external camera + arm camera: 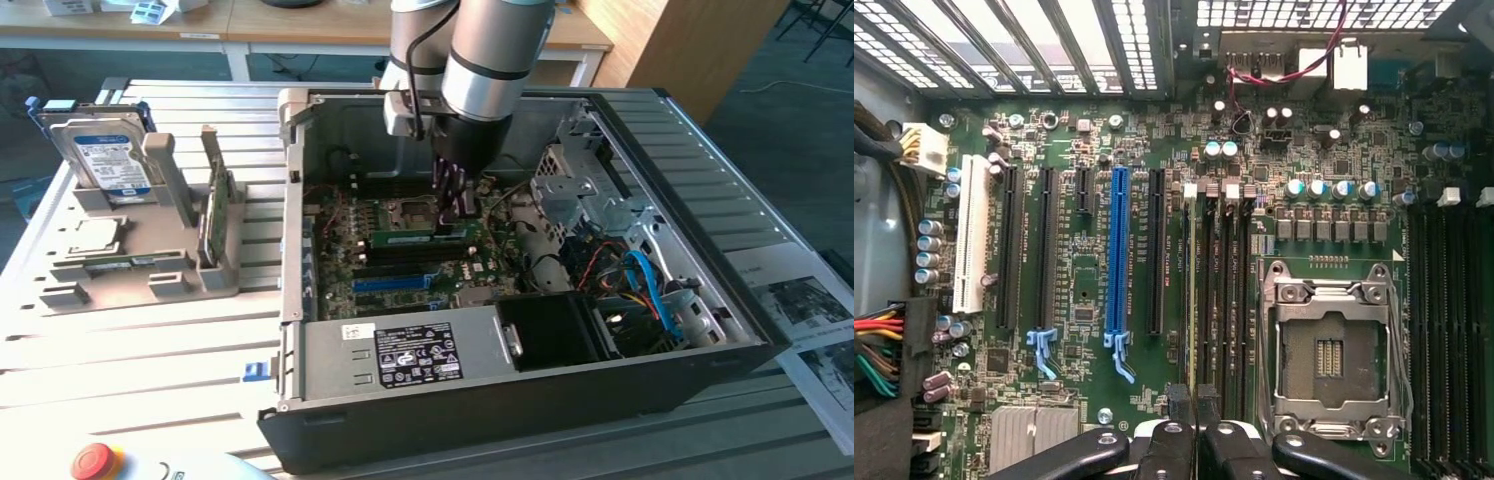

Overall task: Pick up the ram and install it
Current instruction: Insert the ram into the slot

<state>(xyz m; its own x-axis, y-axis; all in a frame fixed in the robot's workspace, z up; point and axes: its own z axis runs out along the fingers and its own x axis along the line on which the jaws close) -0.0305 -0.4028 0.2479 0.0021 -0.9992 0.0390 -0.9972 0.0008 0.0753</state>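
Green ram point(416, 238): thin stick standing on its long edge, low over the motherboard point(387, 285) inside the open case point(534, 400), just beside the CPU socket point(407, 212).
Ram, wrist view: seen edge-on point(1187, 300), lined up with the black memory slot nearest the expansion slots. Can't tell whether it is seated or just above the slot.
Gripper point(461, 212): pointing straight down into the case, directly over the ram.
Fingers point(1176, 405): narrow, pinched on the ram's upper edge, with only a sliver between the tips.
Socket: metal-framed point(1329, 355), on the far side of the memory slots from the ram.
Blue slot point(1118, 260): long, between black expansion slots. The white slot point(972, 235) sits further out, near the board edge.
Holder point(80, 285): grey, on the slatted table point(134, 350) at the exterior view's left, well apart from the case.
Hard drive point(110, 160): upright in the holder.
Wider green card point(214, 215): upright in the holder, on the side nearest the case.
Red button point(96, 460): bottom corner, exterior view's left.
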